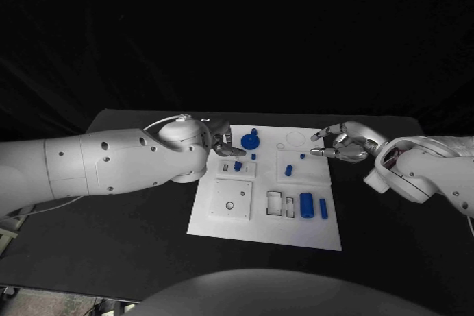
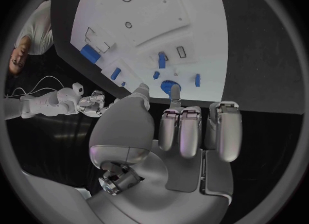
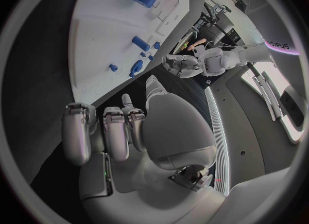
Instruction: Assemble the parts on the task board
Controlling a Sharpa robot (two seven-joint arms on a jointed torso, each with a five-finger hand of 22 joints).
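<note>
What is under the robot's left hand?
The left hand hovers over the white task board's far corner, beside a round blue part. Whatever lies directly beneath its fingers is covered.

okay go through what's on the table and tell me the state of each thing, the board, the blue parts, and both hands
task board: lying flat on the black table.
round blue part: on the board's far end, beside the left hand's fingers.
large blue cylinder: lying on its side on the board.
slim blue cylinder: lying next to it.
left hand: over the board's far left corner, fingers nearly closed, holding nothing.
right hand: above the board's far right corner, fingers loosely curled, holding nothing.
</note>
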